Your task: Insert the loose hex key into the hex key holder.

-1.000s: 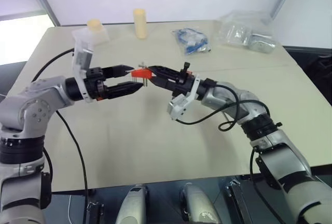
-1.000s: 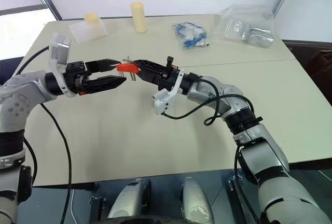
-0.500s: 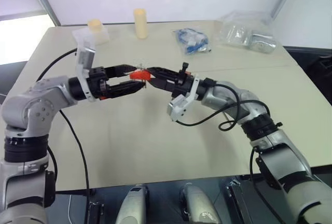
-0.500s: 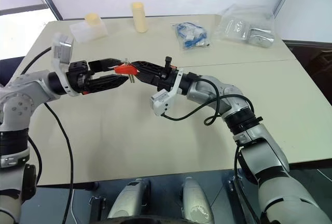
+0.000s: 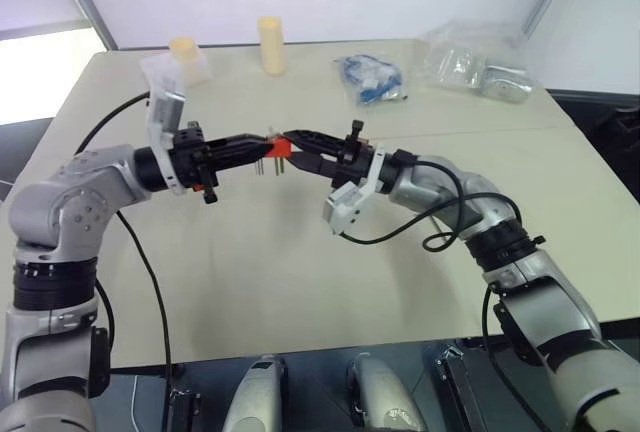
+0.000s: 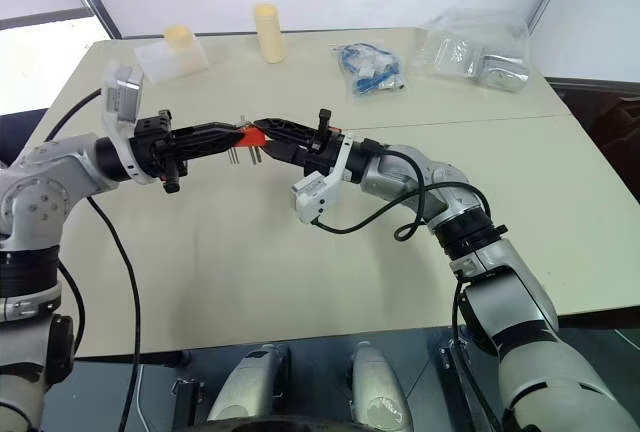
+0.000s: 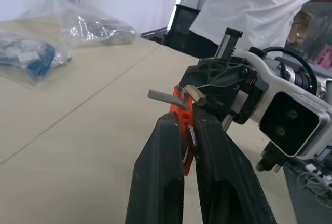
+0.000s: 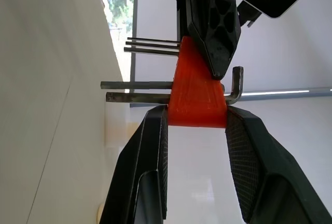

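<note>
The red-orange hex key holder (image 5: 281,144) hangs above the middle of the table with thin metal keys sticking down out of it. My right gripper (image 5: 292,140) comes in from the right and is shut on the holder's two sides (image 8: 197,94). From the left, my left gripper (image 5: 266,144) is shut on the holder's other end (image 7: 182,117), fingertip to fingertip with the right one. An L-shaped key (image 8: 236,86) runs through the block with its bent end out. I cannot tell the loose hex key apart from the keys seated in the holder.
At the table's (image 5: 300,282) far edge stand two cream cylinders (image 5: 269,44) (image 5: 181,49), a bag of blue parts (image 5: 368,79) and a clear bag (image 5: 478,64). A person in a white shirt (image 7: 259,1) stands beyond the table.
My left gripper stood wide open around the holder's left end and has now shut on it. Both arms and the holder kept their place.
</note>
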Motion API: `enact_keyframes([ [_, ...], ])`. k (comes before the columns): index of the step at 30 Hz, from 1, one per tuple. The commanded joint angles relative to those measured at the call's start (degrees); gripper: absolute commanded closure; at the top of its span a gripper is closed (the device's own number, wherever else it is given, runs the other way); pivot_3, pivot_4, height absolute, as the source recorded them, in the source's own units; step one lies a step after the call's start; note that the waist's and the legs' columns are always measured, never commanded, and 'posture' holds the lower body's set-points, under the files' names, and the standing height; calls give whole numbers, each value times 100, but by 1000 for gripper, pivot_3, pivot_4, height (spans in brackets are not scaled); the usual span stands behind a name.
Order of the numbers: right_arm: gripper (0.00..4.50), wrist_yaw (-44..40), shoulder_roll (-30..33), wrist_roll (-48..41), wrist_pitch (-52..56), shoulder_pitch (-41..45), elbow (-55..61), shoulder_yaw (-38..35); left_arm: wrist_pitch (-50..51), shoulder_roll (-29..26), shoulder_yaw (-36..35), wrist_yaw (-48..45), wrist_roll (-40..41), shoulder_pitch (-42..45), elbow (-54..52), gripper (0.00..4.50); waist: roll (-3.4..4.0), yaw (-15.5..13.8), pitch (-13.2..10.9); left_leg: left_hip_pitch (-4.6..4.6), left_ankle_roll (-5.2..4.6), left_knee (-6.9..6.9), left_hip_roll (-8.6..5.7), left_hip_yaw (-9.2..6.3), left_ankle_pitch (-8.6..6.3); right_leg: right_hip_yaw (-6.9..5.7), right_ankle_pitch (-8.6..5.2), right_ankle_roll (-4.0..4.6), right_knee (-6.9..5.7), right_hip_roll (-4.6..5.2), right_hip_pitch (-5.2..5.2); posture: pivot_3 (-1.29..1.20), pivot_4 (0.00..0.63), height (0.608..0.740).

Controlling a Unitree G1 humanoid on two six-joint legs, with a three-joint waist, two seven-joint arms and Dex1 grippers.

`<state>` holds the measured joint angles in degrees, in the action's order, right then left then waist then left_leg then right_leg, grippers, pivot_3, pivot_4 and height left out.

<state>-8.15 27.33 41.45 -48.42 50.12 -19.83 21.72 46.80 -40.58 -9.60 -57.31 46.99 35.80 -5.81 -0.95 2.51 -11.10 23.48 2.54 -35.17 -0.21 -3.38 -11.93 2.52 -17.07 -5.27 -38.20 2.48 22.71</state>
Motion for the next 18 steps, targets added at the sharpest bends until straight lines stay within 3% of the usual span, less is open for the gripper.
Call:
enact_keyframes([
  [1,3481,12,-13,-163,34,128,243,-120,-74,28,90,-70,-39,68,-75,4489,0,0,0,0,0,0,0,0,0,0,0,0,0,0,0,0,150,740],
  [11,3481,-145,-20,-308,97,90,281,-134,-122,70,165,-70,-156,77,-94,4489,0,0,0,0,0,0,0,0,0,0,0,0,0,0,0,0,150,740],
  [12,2449,-185,-21,-345,110,83,282,-132,-122,75,170,-68,-160,81,-100,4500,0,1,0,0,0,0,0,0,0,0,0,0,0,0,0,0,150,740],
  [14,1674,-246,-15,-397,135,68,293,-127,-121,86,179,-60,-162,82,-115,4500,0,-1,0,0,0,0,0,0,0,0,0,0,0,0,-1,0,150,740],
  [17,126,-284,1,-414,198,49,332,-132,-135,90,195,-51,-166,72,-132,4500,0,-1,0,0,0,-1,0,0,0,0,0,0,-1,0,-1,0,150,740],
  [18,49,-391,-1,-465,310,34,344,-131,-148,97,183,-32,-169,55,-147,4500,0,-1,0,0,0,-1,0,0,0,0,0,0,-1,0,0,0,150,740],
])
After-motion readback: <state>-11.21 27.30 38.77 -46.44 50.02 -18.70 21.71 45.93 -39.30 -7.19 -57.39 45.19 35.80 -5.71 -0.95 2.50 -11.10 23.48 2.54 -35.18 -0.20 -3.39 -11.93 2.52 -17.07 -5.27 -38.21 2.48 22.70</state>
